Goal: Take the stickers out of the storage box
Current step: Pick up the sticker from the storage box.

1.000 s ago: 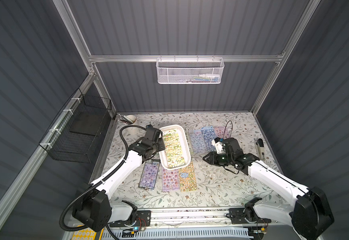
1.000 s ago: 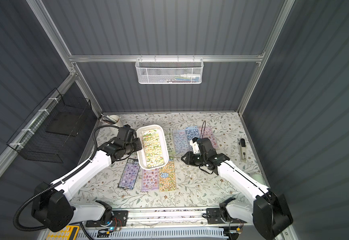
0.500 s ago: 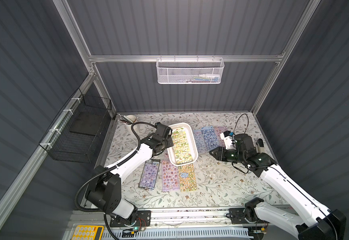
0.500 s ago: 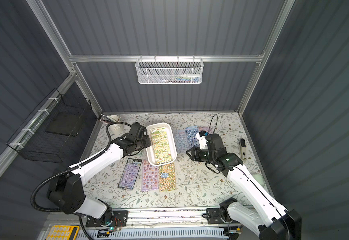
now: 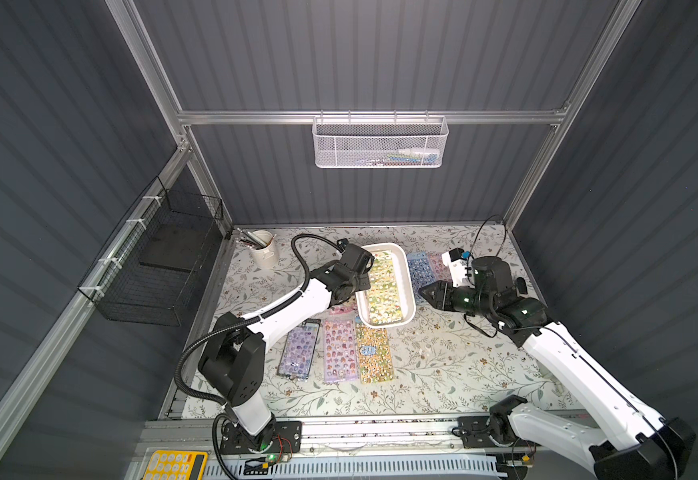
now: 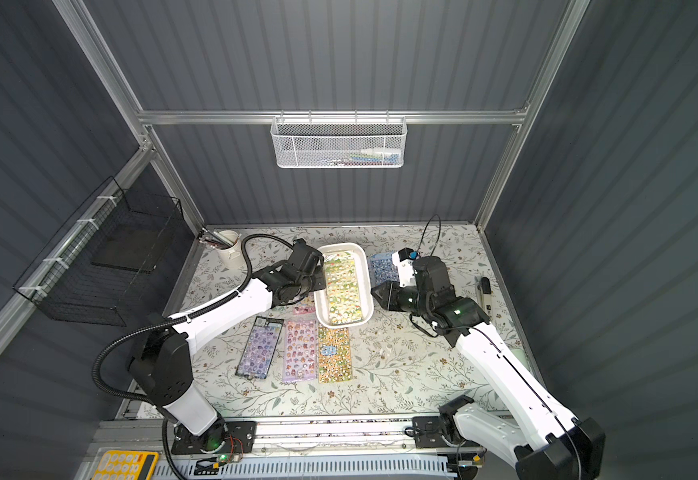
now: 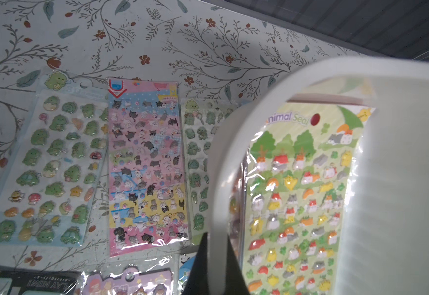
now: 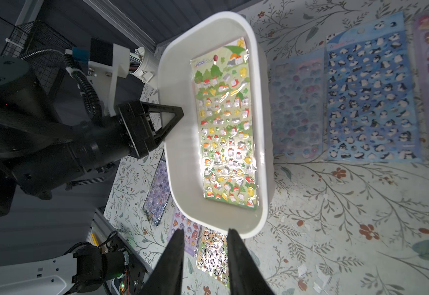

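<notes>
At mid-table, L gripper, clamped on box rim, has pulled it over beside R gripper, jaws partly apart & empty; sticker sheet still inside, prob. now w/in R's reach.

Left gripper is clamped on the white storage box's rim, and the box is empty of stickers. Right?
Not quite. The storage box is not empty: a green animal sticker sheet lies inside it, clear in the right wrist view. The left gripper is clamped on its rim.
</notes>
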You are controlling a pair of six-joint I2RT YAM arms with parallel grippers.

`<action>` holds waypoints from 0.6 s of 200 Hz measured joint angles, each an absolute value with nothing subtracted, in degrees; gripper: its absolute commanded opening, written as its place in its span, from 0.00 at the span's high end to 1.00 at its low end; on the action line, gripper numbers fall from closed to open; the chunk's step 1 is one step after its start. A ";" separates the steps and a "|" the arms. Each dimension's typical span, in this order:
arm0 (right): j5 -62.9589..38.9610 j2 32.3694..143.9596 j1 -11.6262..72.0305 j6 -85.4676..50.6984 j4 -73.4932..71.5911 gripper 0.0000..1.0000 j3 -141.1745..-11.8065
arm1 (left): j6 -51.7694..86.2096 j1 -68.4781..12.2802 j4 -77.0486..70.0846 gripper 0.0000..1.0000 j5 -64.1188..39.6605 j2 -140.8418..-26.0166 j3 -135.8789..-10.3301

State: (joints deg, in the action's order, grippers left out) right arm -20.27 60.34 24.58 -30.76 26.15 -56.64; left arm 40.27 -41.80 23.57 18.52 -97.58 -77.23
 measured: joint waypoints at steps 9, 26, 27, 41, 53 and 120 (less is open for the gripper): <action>-20.25 60.73 24.58 -30.72 26.24 0.69 -56.95 | 40.80 -42.52 23.59 1.00 19.44 -98.50 -77.69; -19.42 61.71 24.60 -30.46 26.70 0.69 -57.65 | 41.82 -43.62 23.44 1.00 20.95 -99.83 -77.95; -19.40 61.73 24.60 -30.46 26.72 0.69 -57.69 | 41.85 -43.64 23.44 1.00 21.02 -99.85 -77.95; -18.57 62.65 24.82 -30.20 27.24 0.70 -58.48 | 42.50 -44.21 23.44 1.00 21.93 -100.36 -77.95; -17.91 63.46 25.15 -29.93 27.68 0.70 -59.13 | 42.87 -44.56 23.18 1.00 22.55 -100.44 -77.95; -13.54 72.20 31.38 -28.88 29.15 0.76 -64.99 | 43.53 -44.75 21.23 1.00 24.56 -100.33 -77.45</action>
